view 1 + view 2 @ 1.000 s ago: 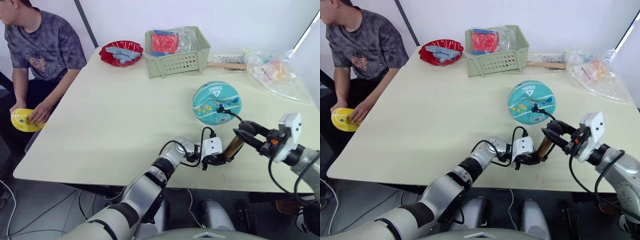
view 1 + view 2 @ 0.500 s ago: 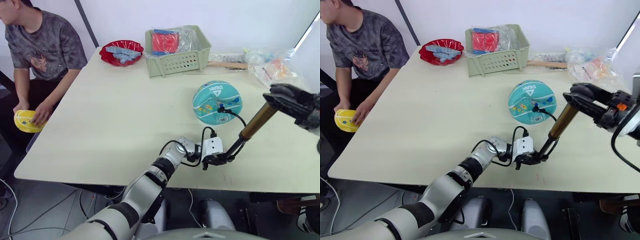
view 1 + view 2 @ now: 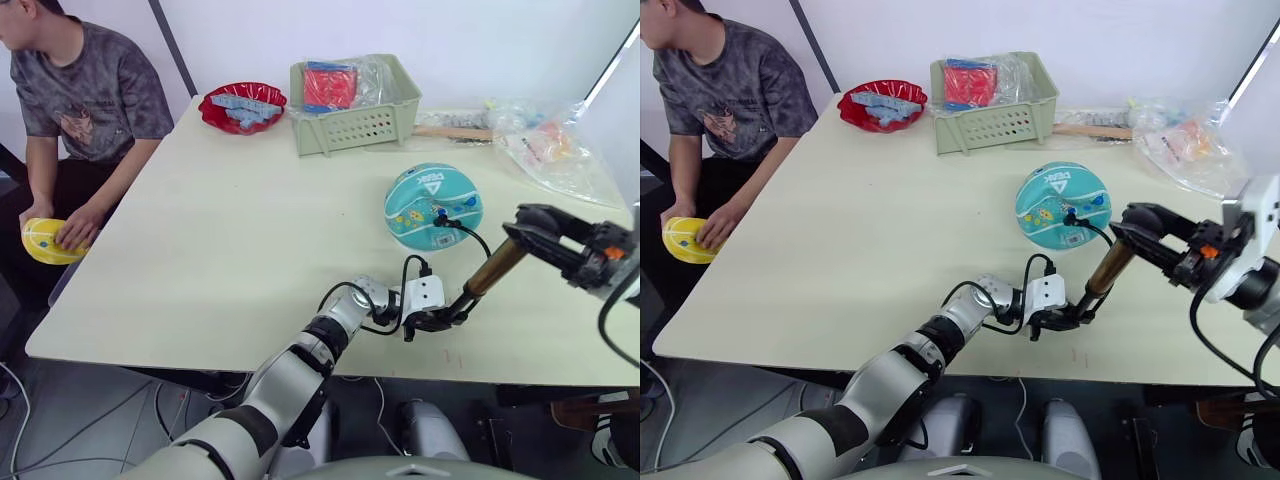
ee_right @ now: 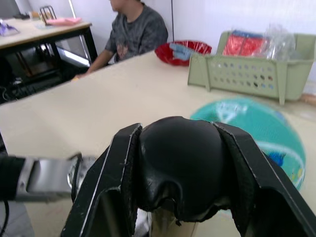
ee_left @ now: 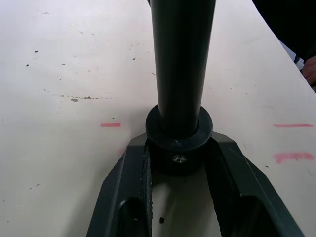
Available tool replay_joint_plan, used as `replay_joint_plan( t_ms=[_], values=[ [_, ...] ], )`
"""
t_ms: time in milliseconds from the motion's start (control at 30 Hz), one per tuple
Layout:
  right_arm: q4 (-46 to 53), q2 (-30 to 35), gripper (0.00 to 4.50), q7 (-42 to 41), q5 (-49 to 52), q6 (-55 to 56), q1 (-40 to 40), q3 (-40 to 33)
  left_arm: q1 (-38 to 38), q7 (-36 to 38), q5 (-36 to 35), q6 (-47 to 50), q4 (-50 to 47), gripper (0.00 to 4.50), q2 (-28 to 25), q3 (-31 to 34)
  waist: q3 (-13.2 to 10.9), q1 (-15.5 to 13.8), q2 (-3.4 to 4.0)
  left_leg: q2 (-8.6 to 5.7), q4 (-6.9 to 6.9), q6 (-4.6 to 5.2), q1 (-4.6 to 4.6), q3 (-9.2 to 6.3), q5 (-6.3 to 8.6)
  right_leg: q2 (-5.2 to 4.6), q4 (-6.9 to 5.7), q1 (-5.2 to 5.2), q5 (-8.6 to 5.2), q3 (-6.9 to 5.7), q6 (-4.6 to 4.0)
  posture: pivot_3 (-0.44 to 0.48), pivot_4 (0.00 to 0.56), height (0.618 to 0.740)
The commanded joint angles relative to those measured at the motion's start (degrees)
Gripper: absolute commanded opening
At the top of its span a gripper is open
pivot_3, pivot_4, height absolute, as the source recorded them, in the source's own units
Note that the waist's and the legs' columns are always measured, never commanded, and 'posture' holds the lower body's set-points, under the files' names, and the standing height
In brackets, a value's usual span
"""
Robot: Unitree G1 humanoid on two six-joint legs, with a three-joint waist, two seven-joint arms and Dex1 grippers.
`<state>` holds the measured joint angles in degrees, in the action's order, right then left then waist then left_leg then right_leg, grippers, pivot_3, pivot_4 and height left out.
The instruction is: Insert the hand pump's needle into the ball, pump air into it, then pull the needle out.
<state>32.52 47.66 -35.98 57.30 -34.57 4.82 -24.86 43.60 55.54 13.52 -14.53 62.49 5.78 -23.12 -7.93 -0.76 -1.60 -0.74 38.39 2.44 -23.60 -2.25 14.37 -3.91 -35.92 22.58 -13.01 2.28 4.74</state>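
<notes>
The teal ball [image 3: 432, 203] rests on the table right of centre. A small black fitting [image 3: 440, 216] sits pressed against its near side, so the needle is hidden; a thin black hose [image 3: 470, 232] curves from it toward the pump. The hand pump [image 3: 486, 274] stands tilted, gold tube leaning up to the right. My left gripper [image 3: 447, 318] is shut on its black bottom cap [image 5: 178, 132] on the tabletop. Above it, my right gripper [image 3: 528, 226] is shut on the black handle knob [image 4: 180, 168], with the ball [image 4: 256, 128] behind.
At the back stand a green basket [image 3: 355, 105] and a red bowl [image 3: 243, 105]. A wooden-handled tool [image 3: 455, 130] and plastic bags [image 3: 555, 145] lie at back right. A person [image 3: 85, 85] sits at the left, holding a yellow ball [image 3: 40, 240]. The table's front edge [image 3: 200, 365] is close.
My right gripper pulled the pump handle up and to the right, lengthening the pump, then pushed it partway back down. The left gripper and the ball stayed put.
</notes>
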Motion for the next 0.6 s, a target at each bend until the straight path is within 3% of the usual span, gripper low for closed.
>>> replay_joint_plan(
  t_ms=[33,333,600],
  values=[
    [-3.04,-1.74,1.72,-0.41,-7.99,0.99,3.35,6.02,-2.16,1.44,2.90,1.72,3.40,1.10,-1.47,-2.62,0.04,0.00,-0.03,0.00,0.00,0.00,0.00,-0.01,0.00,0.01,0.00,0.00,0.00,0.00,0.00,0.000,0.150,0.738],
    [-8.28,-8.80,1.72,-1.64,-18.88,9.39,6.43,14.40,-2.12,1.31,2.88,1.87,3.40,1.10,-1.54,-2.53,0.18,0.00,-0.07,0.02,-0.01,0.00,0.02,-0.03,0.00,0.07,0.00,0.00,-0.01,-0.01,-0.01,0.000,0.150,0.738],
    [-4.62,-8.57,1.72,-1.78,-15.67,9.22,4.15,9.69,-2.35,1.37,3.06,1.78,3.45,1.10,-1.87,-2.67,0.26,0.05,0.02,0.02,-0.01,0.00,0.06,0.01,0.00,0.08,-0.01,-0.01,0.00,0.04,-0.01,0.000,0.150,0.738]
  ],
)
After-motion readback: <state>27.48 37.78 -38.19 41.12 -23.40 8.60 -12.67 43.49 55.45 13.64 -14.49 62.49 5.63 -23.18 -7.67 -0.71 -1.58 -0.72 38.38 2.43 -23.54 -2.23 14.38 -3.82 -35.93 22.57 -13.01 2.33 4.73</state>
